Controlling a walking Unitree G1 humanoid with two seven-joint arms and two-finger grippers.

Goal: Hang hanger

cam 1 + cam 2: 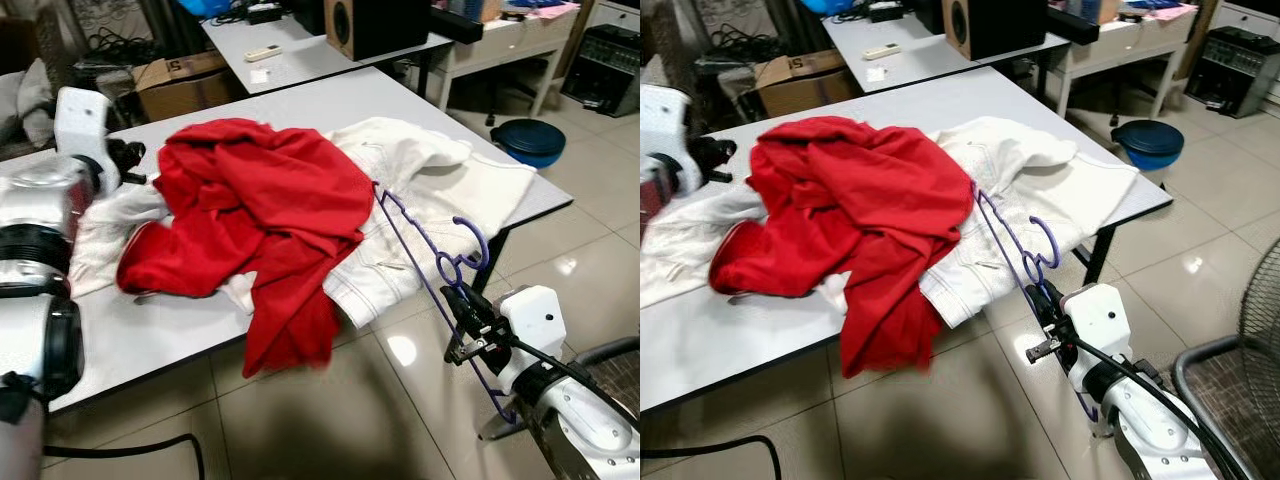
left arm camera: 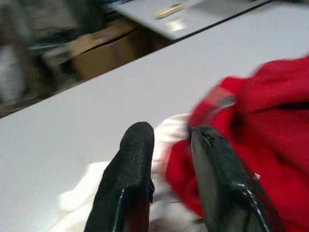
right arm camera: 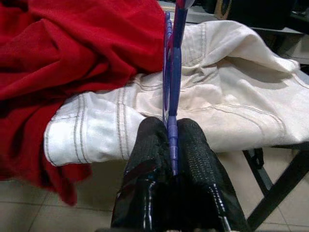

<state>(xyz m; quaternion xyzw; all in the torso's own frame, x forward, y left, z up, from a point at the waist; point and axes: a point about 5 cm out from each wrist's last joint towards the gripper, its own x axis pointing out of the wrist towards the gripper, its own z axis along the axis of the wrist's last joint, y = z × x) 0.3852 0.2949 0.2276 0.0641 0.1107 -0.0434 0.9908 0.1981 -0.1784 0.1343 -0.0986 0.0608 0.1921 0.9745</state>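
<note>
**Purple hanger pinched at the table's near edge**

Glossy beige floor tiles (image 1: 330, 420) fill the lower part of the head views, and a long white table (image 1: 330, 95) runs diagonally across the middle of the frame. On it lies a heap of clothing: a red garment (image 1: 265, 215) spreads over the centre and spills off the near edge, with a white jacket (image 1: 430, 190) beside and partly under it toward the right. More white cloth (image 1: 105, 230) shows at the left of the pile.

The right gripper (image 1: 462, 305) sits in the lower right of the frame, off the table's near edge and above the floor. Its two black fingers (image 3: 149, 145) are pressed together on the purple hanger (image 1: 415, 245), clamping the thin plastic bar between them. The hanger slants up from the gripper over the white jacket toward the red garment, its hook (image 1: 478, 240) curling to the right above the jacket's hem.

The left gripper (image 2: 169, 137) hovers over the left end of the table, its fingers spread apart with nothing between them, the red garment and white cloth just beyond its tips.

Behind the table, in the upper part of the frame, stand a second white table (image 1: 300, 50), a cardboard box (image 1: 180, 85), a black speaker (image 1: 375, 25) and a blue round object (image 1: 530, 140) on the floor.
</note>
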